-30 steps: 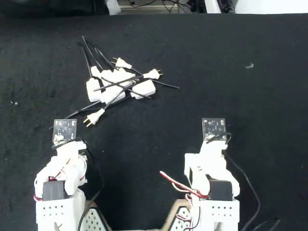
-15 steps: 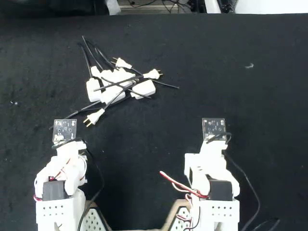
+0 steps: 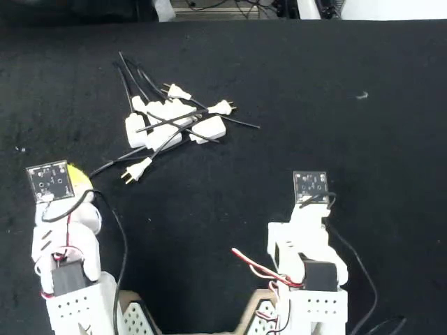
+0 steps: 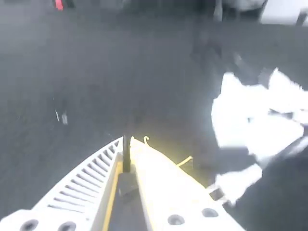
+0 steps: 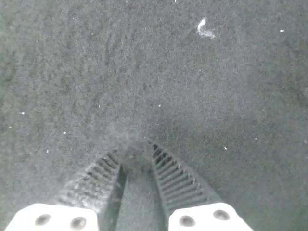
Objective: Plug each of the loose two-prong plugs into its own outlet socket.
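Note:
A tangle of white outlet sockets [image 3: 171, 120] and black cords lies at the back left of the black table. Loose two-prong plugs stick out of it: one plug [image 3: 137, 171] at the near side, another plug [image 3: 222, 107] on the right, a third plug [image 3: 176, 91] at the back. My left arm [image 3: 66, 234] stands at the front left, well short of the pile. In the left wrist view my left gripper [image 4: 127, 140] is shut on nothing, and the pile [image 4: 260, 127] shows blurred off to one side. My right gripper [image 5: 134, 150] is shut over bare cloth; the right arm [image 3: 307, 237] is folded at the front right.
Black cloth [image 3: 335, 105] covers the whole table, and a small white fleck [image 3: 361, 95] lies at the back right. Both arm bases stand at the front edge, with red and white wires [image 3: 255, 269] between them.
The left arm has swung to the left, carrying its wrist away from the near plug. The right arm and the pile have not moved.

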You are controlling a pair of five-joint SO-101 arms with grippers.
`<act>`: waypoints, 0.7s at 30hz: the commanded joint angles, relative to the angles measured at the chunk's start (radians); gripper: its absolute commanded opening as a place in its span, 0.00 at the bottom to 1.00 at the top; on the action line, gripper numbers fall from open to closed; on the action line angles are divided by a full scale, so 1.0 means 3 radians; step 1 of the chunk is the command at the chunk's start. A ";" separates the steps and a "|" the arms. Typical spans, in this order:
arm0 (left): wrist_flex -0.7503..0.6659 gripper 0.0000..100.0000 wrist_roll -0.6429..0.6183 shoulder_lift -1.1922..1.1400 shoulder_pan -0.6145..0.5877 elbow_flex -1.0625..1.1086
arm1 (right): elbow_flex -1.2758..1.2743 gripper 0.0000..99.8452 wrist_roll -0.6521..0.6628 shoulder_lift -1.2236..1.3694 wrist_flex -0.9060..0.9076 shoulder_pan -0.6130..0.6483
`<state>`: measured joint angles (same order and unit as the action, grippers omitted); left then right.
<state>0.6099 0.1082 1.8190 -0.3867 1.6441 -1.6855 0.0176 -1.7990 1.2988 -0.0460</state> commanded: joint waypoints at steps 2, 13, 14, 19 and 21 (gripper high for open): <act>-0.0276 0.04 0.0005 0.0005 0.0309 0.0141 | 0.0003 0.01 -0.0020 -0.0320 0.0020 -0.0020; -0.1033 0.16 0.0220 -0.0010 0.0448 -0.0084 | 0.0003 0.01 -0.0020 -0.0320 -0.0159 0.0926; -0.0941 0.15 0.0072 -0.0010 0.0453 -0.0090 | 0.0003 0.01 -0.0005 -0.0320 -0.0235 0.1008; -0.0573 0.15 -0.0368 -0.0010 0.0565 0.0130 | 0.0064 0.01 0.0020 -0.0320 -0.0931 0.0885; -0.0491 0.15 -0.0266 -0.0051 0.0647 0.0187 | 0.0202 0.01 0.0317 -0.0320 -0.1187 0.0757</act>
<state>0.4196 0.0222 1.8174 -0.2455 1.6717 -1.6855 0.0269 -1.7990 1.0610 0.2378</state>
